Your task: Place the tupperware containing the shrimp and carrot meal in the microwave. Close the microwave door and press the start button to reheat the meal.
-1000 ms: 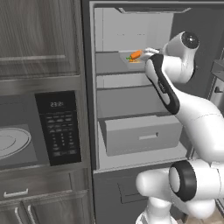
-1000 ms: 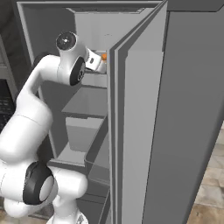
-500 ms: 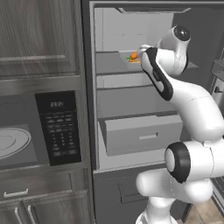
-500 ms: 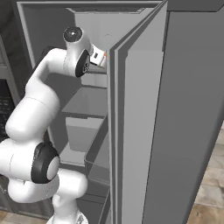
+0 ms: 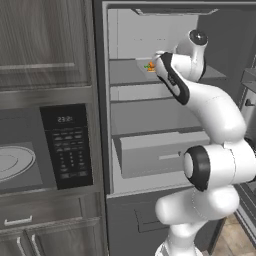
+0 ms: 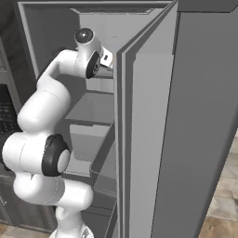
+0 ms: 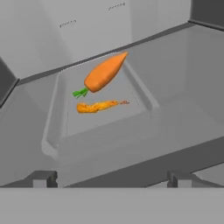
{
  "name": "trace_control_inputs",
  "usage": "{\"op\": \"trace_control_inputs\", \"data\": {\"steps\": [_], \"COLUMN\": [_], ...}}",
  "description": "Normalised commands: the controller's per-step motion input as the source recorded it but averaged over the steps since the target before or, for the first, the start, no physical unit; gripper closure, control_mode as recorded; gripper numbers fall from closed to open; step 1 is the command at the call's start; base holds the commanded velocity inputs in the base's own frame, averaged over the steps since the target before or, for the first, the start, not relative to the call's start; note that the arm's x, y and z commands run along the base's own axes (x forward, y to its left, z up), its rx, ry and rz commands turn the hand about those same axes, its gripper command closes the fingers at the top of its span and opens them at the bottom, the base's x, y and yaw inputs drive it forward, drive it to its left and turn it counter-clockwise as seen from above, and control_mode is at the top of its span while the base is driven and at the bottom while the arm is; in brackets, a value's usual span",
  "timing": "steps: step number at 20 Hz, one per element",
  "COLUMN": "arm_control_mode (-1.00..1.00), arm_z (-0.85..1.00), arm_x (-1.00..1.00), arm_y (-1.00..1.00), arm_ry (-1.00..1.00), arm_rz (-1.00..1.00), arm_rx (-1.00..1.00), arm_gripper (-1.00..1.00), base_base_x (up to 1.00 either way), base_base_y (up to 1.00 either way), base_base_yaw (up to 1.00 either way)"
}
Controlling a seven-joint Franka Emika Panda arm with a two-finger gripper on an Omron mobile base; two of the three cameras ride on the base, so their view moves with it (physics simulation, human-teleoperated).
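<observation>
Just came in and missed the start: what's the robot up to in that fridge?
The white arm is reaching into the open fridge toward the tupperware on an upper shelf. The tray holds a carrot and a shrimp. The pincer is open, close in front of the tray and not gripping it. The microwave to the left already stands open, turntable plate showing.

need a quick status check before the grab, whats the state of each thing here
tupperware: uncovered, flat on the fridge shelf, not gripped
carrot: lying in the tupperware
shrimp: lying in the tupperware, beside the carrot
gripper: open, just short of the tupperware
fridge door: open
fridge drawer: closed
microwave: open, turntable bare
</observation>
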Motion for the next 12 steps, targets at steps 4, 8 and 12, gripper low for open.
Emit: {"op": "trace_control_inputs", "data": {"steps": [4,8,12], "arm_control_mode": [-1.0,-1.0,-1.0], "arm_z": [-0.21,-0.19,-0.08], "arm_x": [0.44,0.44,0.39], "arm_y": [0.0,0.0,0.0], "arm_ry": [0.04,0.04,0.01], "arm_rz": [0.0,0.0,-0.01], "arm_rx": [0.0,0.0,0.0], "arm_gripper": [-1.0,-1.0,-1.0], "base_base_x": [0.0,0.0,0.0], "base_base_y": [0.0,0.0,0.0], "base_base_yaw": [0.0,0.0,0.0]}}
